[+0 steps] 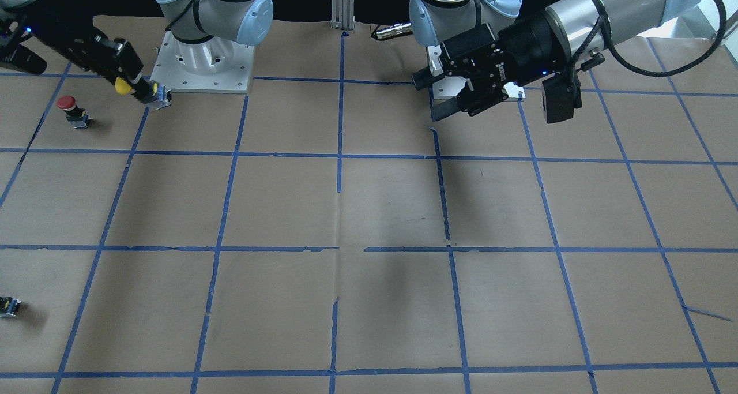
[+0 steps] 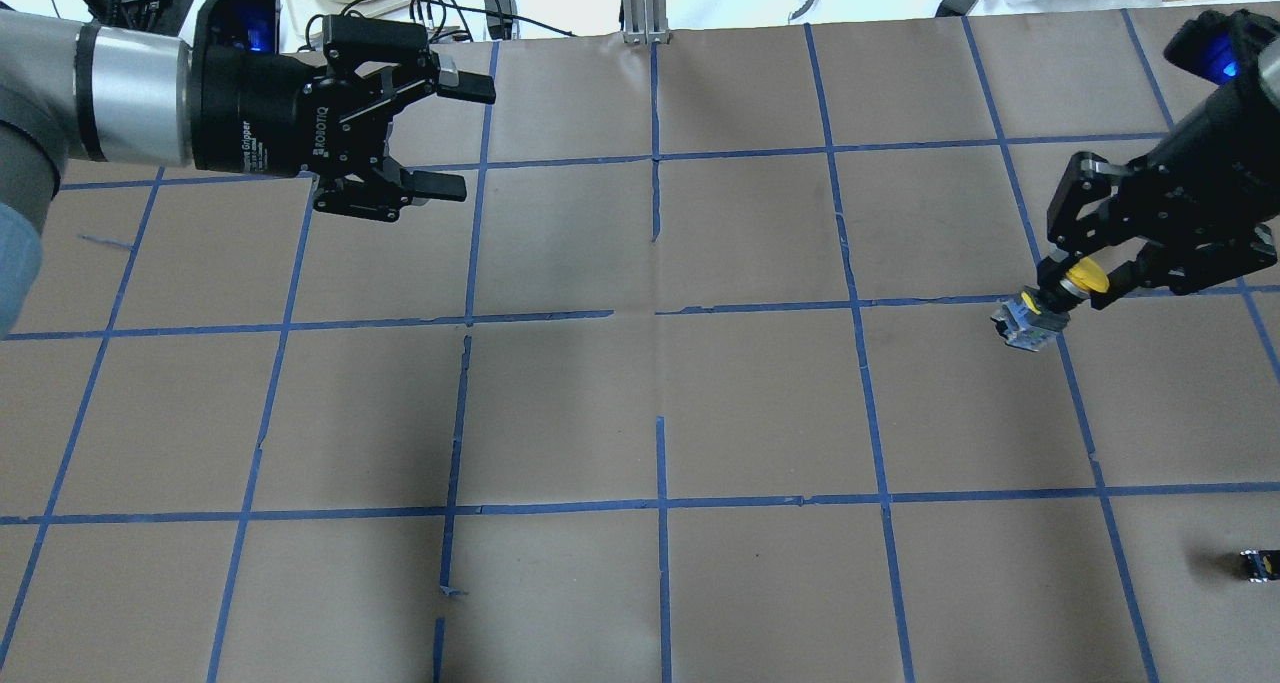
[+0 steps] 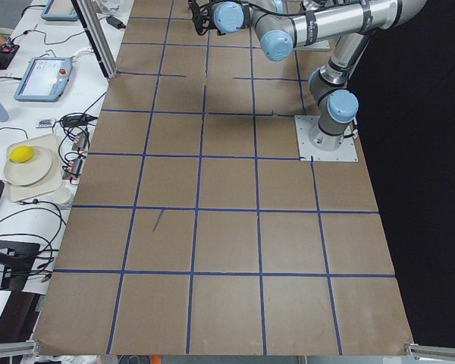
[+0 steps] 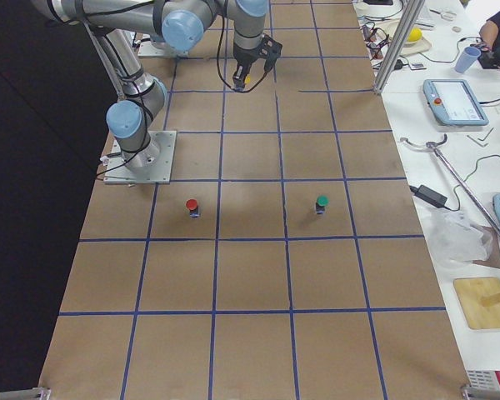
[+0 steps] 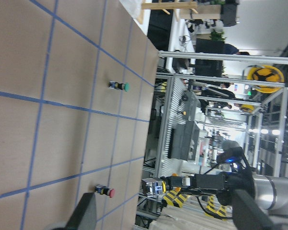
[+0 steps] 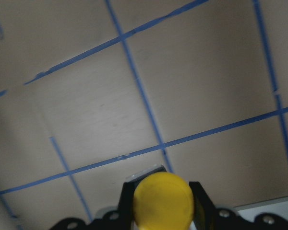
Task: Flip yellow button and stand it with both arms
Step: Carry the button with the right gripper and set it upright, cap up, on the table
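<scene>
My right gripper [image 2: 1072, 285] is shut on the yellow button [image 2: 1085, 277] just below its cap and holds it in the air, grey body [image 2: 1024, 321] pointing outward. It shows in the front view [image 1: 122, 86] at the left and fills the bottom of the right wrist view [image 6: 163, 201], cap toward the camera. My left gripper [image 2: 452, 139] is open and empty, held above the table far from the button, fingers pointing toward the right arm. It also shows in the front view [image 1: 437, 97].
A red-capped button [image 1: 72, 111] stands on the brown paper near the right arm. A green-capped button [image 4: 321, 204] stands further out. Blue tape lines grid the table.
</scene>
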`<action>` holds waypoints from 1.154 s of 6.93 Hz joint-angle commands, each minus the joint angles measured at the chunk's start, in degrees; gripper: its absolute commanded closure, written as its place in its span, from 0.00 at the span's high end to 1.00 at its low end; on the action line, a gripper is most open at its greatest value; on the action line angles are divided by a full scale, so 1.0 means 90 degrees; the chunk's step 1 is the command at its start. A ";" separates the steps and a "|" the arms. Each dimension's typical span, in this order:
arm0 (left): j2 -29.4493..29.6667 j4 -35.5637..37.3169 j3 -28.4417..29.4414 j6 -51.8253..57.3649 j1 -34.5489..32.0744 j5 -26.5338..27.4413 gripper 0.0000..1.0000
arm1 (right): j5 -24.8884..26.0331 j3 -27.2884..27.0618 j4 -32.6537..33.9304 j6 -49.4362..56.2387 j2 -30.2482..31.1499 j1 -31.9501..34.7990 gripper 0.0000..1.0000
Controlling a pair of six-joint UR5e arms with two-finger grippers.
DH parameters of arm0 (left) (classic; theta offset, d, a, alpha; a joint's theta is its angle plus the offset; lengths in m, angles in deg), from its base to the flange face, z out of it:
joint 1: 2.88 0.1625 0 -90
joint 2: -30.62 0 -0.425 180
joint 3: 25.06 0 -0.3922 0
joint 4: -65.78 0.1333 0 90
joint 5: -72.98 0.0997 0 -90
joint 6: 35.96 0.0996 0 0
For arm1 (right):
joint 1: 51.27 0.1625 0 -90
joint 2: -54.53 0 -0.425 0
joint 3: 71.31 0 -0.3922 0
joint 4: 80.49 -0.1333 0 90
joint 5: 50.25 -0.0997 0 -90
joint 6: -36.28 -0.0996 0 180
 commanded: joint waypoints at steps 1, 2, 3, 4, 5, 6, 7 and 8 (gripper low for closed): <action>0.0491 0.0195 0.0566 0.0012 -0.0033 0.1960 0.99 | 0.1655 -0.1115 0.2287 0.0022 -0.0244 -0.0293 0.00; 0.0580 0.0088 0.0889 0.0012 -0.0159 0.3024 0.99 | 0.1756 -0.1400 0.3080 0.0090 -0.0449 -0.0808 0.00; 0.0619 -0.0126 0.1134 0.0022 -0.0354 0.3924 0.99 | 0.1786 -0.1499 0.4007 0.0052 -0.0915 -0.1190 0.00; 0.0862 -0.0080 0.1311 0.0070 -0.0742 0.4638 0.99 | 0.1728 -0.1549 0.4635 0.0032 -0.1268 -0.1513 0.01; 0.1164 -0.0031 0.1583 0.0071 -0.1307 0.5448 0.99 | 0.1669 -0.1636 0.4825 0.0099 -0.1503 -0.1797 0.01; 0.1408 -0.0001 0.1856 0.0080 -0.1815 0.6259 0.99 | 0.1389 -0.1753 0.5281 0.0351 -0.1863 -0.2051 0.01; 0.1391 -0.0088 0.1975 0.0574 -0.1840 0.7127 0.99 | 0.1115 -0.1793 0.5730 0.0905 -0.2196 -0.2295 0.02; 0.1343 -0.0157 0.1976 0.0617 -0.1569 0.6469 1.00 | 0.1074 -0.1871 0.5754 0.1114 -0.2334 -0.2501 0.02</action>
